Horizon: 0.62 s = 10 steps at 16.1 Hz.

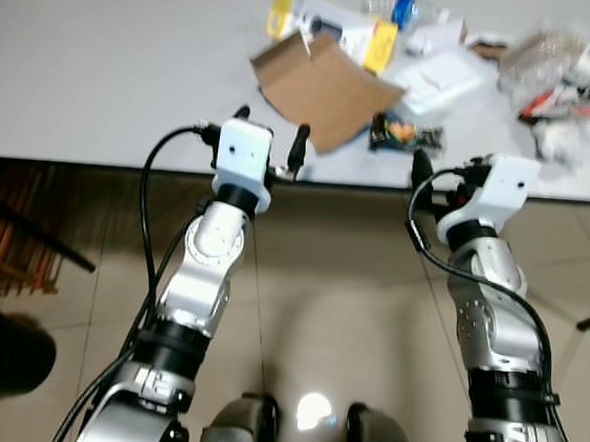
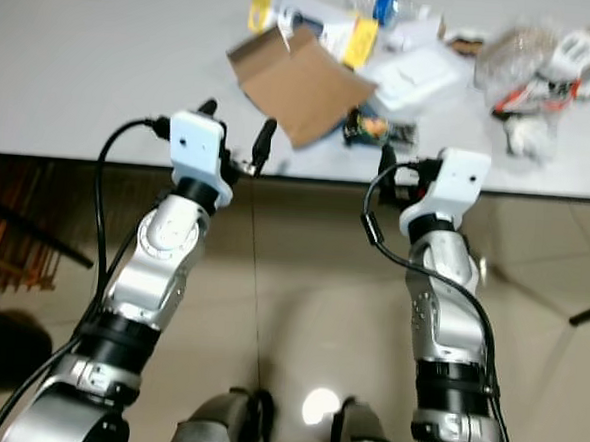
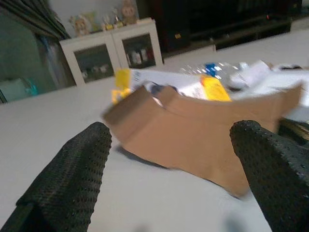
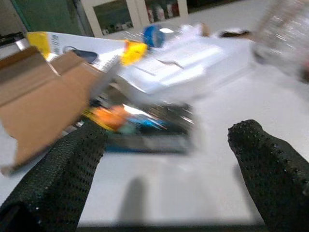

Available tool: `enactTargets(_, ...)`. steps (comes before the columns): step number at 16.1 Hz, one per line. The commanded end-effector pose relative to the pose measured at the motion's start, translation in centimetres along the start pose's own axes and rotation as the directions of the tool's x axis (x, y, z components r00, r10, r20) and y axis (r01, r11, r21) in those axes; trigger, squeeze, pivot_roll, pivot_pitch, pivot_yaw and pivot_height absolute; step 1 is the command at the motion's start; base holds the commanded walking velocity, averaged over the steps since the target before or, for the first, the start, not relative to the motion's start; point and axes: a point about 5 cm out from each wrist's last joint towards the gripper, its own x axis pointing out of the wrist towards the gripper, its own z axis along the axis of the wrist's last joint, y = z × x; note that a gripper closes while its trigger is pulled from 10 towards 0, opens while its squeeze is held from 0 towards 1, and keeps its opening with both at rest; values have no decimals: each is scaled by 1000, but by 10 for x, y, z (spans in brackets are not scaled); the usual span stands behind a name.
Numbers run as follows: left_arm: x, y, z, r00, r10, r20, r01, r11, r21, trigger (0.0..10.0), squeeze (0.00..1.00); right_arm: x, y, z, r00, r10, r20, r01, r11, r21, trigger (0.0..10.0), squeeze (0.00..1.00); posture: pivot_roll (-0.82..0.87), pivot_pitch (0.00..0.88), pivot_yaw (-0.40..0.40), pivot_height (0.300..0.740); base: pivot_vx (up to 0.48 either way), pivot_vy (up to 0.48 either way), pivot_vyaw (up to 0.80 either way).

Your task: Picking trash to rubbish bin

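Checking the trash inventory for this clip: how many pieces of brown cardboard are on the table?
1. The brown cardboard piece lies near the table's front edge, ahead of the open left gripper, partly covering the yellow-and-white box. More could be hidden in the pile.

1. A white table [image 1: 104, 59] carries the litter; its near edge runs straight across the head views, with tiled floor [image 1: 329, 313] below it.
2. A piece of brown cardboard [image 1: 318, 82] lies flat near the table's front edge.
3. Behind it rests a white carton with yellow ends [image 1: 332, 25].
4. A dark snack wrapper [image 1: 406, 134] lies just beside the cardboard.
5. A clear plastic bottle with a blue label [image 1: 393, 7] and a white foam container [image 1: 439, 78] sit further back.
6. Crumpled wrappers [image 1: 570, 73] are heaped towards the right.
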Motion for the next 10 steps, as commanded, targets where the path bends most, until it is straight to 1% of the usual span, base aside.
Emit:
enactTargets(1, -2, 9, -5, 1000, 16, -19, -16, 1000, 13, 10000, 0, 3, 11, 1, 999, 42, 4, -42, 999, -19, 10000, 0, 53, 236, 102, 740, 360, 0, 0)
enactTargets(2, -1, 2, -7, 1000, -10, -23, 11, 1000, 13, 10000, 0, 4, 11, 3, 999, 46, 2, -46, 999, -20, 10000, 0, 41, 240, 76, 740, 255, 0, 0)
enactTargets(3, -1, 0, -8, 1000, -12, -22, 13, 1000, 11, 10000, 0, 4, 10, 3, 999, 46, 1, -46, 999, -20, 10000, 0, 39, 240, 72, 740, 255, 0, 0)
enactTargets(6, -1, -10, -8, 1000, 0, -14, 0, 1000, -27, 10000, 0, 4, 4, 6, 998, 55, -12, -55, 998, -36, 10000, 0, 31, 248, 24, 740, 0, 0, 0)
enactTargets(10, -1, -16, -10, 1000, -1, -19, 0, 999, -33, 10000, 0, 8, 5, 9, 997, 72, -16, -72, 996, -47, 10000, 0, 30, 254, 3, 740, 0, 0, 0)
